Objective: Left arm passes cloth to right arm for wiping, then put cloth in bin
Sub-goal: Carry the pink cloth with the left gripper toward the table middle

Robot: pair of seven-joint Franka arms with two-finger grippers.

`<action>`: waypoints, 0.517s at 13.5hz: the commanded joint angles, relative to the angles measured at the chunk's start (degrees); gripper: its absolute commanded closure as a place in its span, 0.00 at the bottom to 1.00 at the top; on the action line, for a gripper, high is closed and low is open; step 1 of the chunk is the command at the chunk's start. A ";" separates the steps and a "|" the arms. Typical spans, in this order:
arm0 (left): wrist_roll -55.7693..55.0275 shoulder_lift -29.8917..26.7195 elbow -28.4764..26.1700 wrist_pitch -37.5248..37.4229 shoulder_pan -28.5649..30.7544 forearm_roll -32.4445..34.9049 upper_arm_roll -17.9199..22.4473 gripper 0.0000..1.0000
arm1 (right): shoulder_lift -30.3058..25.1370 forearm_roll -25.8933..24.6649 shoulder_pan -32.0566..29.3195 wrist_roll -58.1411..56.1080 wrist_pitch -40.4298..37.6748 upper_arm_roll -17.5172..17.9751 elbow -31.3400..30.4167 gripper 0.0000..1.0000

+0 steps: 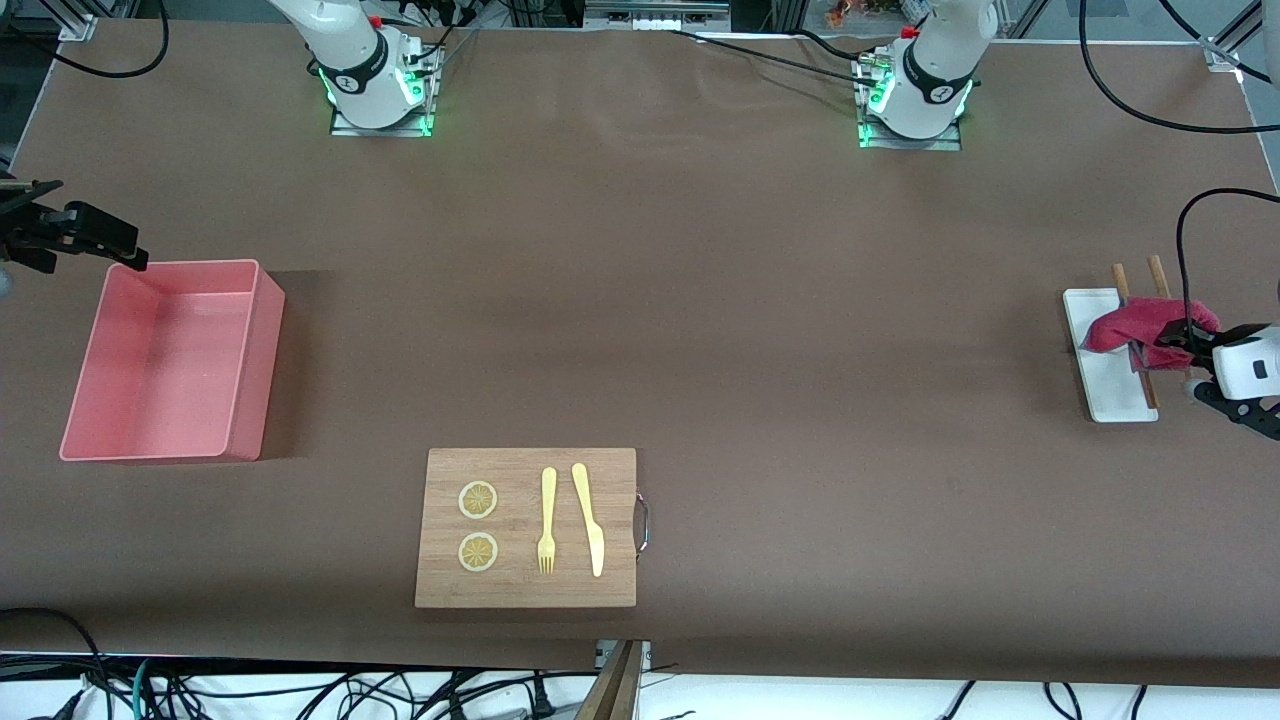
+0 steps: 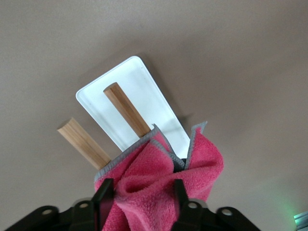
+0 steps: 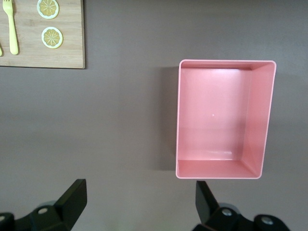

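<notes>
The cloth (image 2: 159, 183) hangs bunched over the wooden rods above the white tray (image 2: 139, 91) at the left arm's end of the worktop; soft, light, best pinched at its bunched middle; left gripper (image 2: 142, 202) fingers close around it; right gripper (image 3: 139, 202), fingers apart, waits beside the bin (image 3: 221, 115).

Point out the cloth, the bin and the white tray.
cloth (image 2: 159, 180), left wrist view, middle of its bunched folds.
bin (image 1: 165, 355), front view, bare floor inside.
white tray (image 1: 1098, 385), front view, bare end nearer the camera.
</notes>
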 commanded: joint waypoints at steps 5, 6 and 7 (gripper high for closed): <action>3.41 0.38 2.56 -0.88 0.26 -0.81 -0.41 0.90 | -0.39 0.80 -0.61 -0.21 0.42 0.36 -0.40 0.00; 3.41 0.47 4.14 -1.05 -0.17 -1.86 -0.50 1.00 | -0.39 0.80 -0.61 -0.21 0.42 0.36 -0.40 0.00; 3.24 0.30 5.55 -1.75 -0.52 -2.91 -0.85 1.00 | -0.39 0.80 -0.61 -0.21 0.42 0.36 -0.40 0.00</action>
